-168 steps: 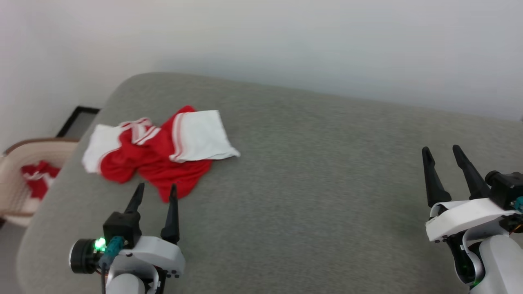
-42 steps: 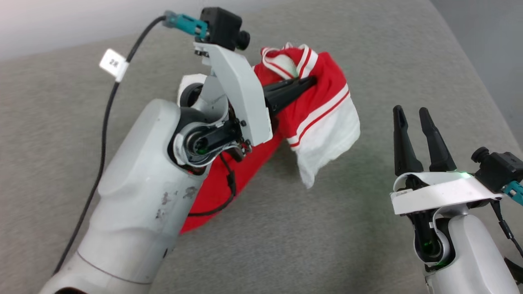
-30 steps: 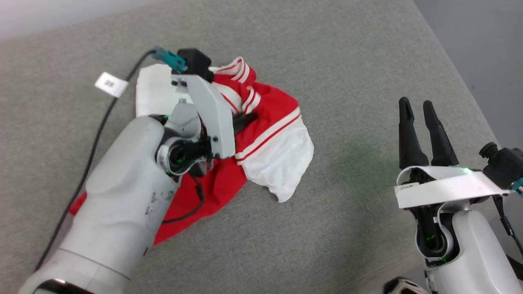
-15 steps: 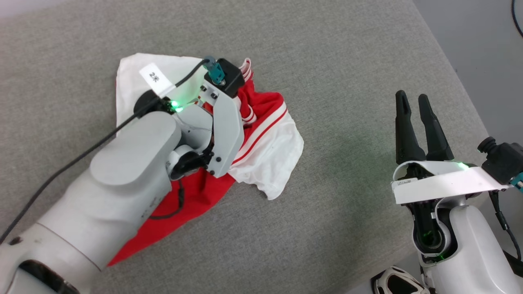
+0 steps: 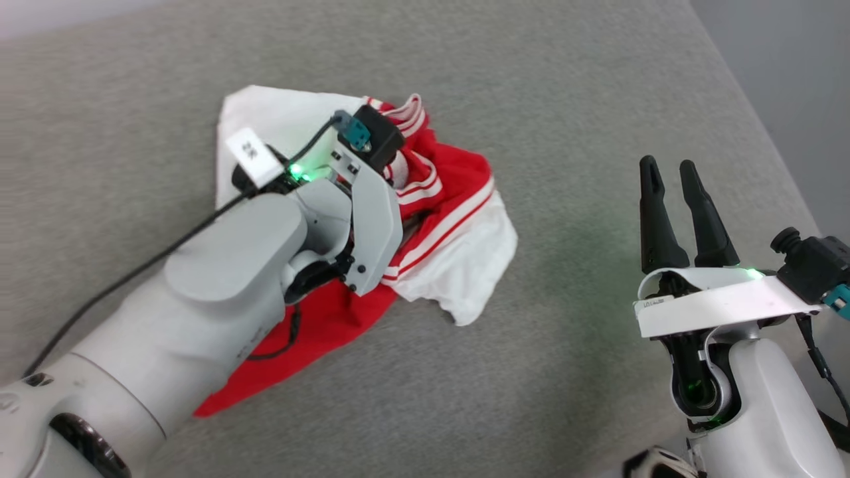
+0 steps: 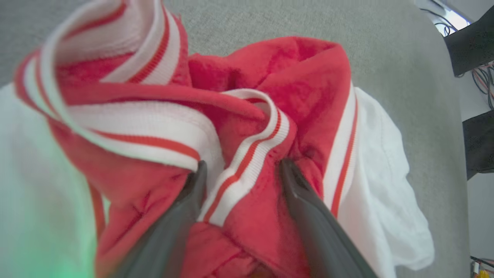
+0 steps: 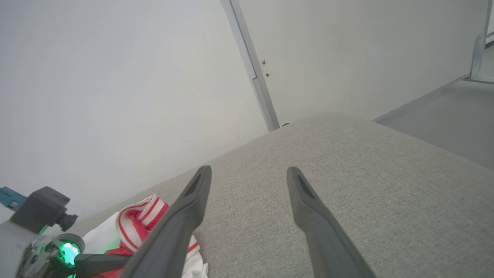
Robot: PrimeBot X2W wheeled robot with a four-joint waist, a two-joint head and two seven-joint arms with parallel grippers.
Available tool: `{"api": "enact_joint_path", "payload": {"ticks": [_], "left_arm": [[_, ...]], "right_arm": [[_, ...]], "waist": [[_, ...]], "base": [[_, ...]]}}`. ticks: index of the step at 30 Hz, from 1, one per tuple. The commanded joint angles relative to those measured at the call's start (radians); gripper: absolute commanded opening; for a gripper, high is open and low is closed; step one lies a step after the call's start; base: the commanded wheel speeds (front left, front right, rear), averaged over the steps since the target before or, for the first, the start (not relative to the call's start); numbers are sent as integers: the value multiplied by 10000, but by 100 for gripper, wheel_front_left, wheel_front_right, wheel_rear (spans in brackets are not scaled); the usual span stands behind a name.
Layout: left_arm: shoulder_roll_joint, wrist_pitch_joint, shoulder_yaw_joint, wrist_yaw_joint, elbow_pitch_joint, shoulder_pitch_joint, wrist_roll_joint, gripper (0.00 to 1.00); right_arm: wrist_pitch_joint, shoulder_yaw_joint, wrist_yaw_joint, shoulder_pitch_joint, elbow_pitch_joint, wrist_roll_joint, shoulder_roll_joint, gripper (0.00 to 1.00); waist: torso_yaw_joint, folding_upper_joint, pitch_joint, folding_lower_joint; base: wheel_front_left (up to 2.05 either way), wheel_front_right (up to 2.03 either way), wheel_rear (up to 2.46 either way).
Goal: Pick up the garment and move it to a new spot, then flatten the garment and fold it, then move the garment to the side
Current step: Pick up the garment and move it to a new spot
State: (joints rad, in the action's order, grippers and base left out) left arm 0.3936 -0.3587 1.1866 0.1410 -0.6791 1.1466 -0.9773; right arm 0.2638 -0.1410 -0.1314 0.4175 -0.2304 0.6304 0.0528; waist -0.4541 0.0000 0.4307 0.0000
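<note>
The garment (image 5: 458, 192), a red shirt with white sleeves and striped trim, lies crumpled on the grey cushioned surface (image 5: 571, 99) left of centre. My left arm reaches over it, and its wrist hides the fingers in the head view. In the left wrist view my left gripper (image 6: 242, 164) is open, its fingers pressed down into the garment (image 6: 308, 77) with a striped trim fold lying between them. My right gripper (image 5: 666, 164) hovers open at the right, apart from the shirt, with nothing between its fingers. In the right wrist view the right gripper (image 7: 249, 170) points across bare cushion, and the garment (image 7: 139, 220) sits at the lower left.
The cushioned surface ends at a rounded edge on the right, with grey floor (image 5: 797, 66) beyond. A black cable with a white tag (image 5: 249, 156) trails from my left wrist. A pale wall (image 7: 115, 77) stands behind the surface.
My left gripper has shut on the garment and opened again. The shirt still rests on the cushion. The right arm has moved.
</note>
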Motion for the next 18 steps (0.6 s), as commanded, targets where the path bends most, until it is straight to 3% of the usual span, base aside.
{"api": "enact_joint_path", "payload": {"ticks": [1, 8, 18], "left_arm": [[403, 290, 140, -191, -433, -310, -57, 100], [-8, 2410, -256, -116, 494, -694, -1207, 100], [573, 5122, -573, -116, 1025, -2706, -2446, 100]], "right_arm": [[6, 78, 14, -122, -36, -206, -18, 100], [6, 325, 14, -424, -233, -1119, 104, 100], [6, 261, 14, -1125, -651, -1915, 1007, 100]], "waist": [[659, 0, -567, 0], [1790, 0, -1463, 0], [3268, 0, -2510, 0]], "base": [[0, 0, 0], [0, 0, 0], [0, 0, 0]]}}
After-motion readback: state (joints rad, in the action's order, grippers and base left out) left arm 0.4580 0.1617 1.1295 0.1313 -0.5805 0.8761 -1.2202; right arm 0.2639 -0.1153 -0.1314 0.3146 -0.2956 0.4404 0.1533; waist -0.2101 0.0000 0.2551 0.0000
